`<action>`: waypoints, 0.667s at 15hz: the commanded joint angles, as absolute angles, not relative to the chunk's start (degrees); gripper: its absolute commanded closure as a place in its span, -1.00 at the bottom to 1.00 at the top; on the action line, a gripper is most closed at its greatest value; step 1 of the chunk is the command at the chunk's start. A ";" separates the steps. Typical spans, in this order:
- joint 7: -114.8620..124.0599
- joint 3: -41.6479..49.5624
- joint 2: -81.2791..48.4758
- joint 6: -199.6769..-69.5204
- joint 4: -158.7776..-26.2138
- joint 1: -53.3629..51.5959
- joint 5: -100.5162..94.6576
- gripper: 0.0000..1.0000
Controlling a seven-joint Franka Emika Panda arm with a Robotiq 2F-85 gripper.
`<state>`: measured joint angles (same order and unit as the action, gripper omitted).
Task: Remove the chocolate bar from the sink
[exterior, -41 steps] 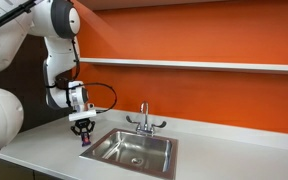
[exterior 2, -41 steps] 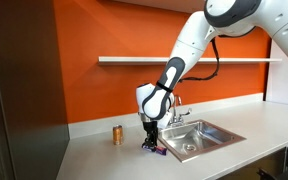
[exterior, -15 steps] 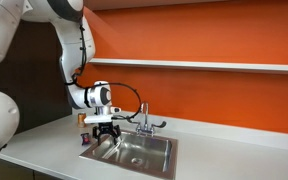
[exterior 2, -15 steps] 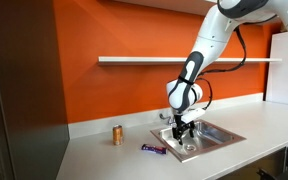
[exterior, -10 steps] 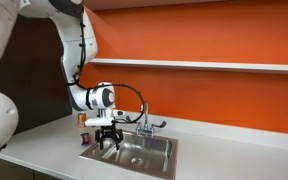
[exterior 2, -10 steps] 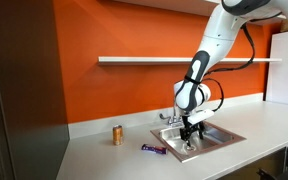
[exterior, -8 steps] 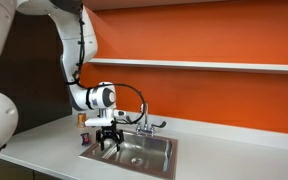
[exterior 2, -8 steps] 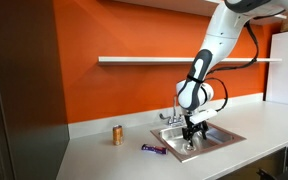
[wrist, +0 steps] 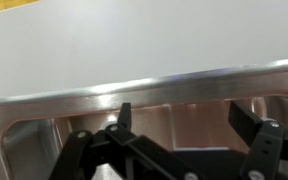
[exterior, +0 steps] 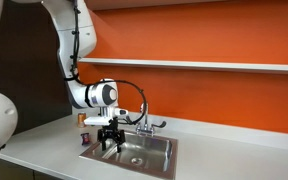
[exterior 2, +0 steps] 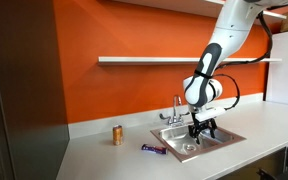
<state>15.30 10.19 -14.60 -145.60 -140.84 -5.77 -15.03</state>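
Centrally, the Robotiq gripper (exterior 2: pixel 200 132) hangs over the stainless-steel sink (exterior 2: pixel 222 137), its fingertips at about rim height and its jaws spread wide with nothing between them. In the wrist view both fingers (wrist: pixel 125 116) stand well apart, framing the basin's inner wall below the bright rim of the sink (wrist: pixel 184 84) and the pale countertop (wrist: pixel 134 40). The chocolate bar (exterior 2: pixel 153 149) lies flat on the countertop outside the basin, just beside the sink's rim, between the sink and a small orange-brown can (exterior 2: pixel 117 134). A chrome two-handled faucet (exterior: pixel 144 121) rises behind the basin in both exterior views, near the gripper (exterior: pixel 110 146). A white shelf (exterior: pixel 204 65) runs along the orange wall.
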 commanded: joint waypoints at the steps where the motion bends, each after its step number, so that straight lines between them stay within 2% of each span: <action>1: 18.01 10.18 -11.25 -144.66 -143.24 -4.03 -15.39 -1.00; 10: 16.42 9.09 -13.97 -145.42 -141.59 -3.94 -15.48 -1.00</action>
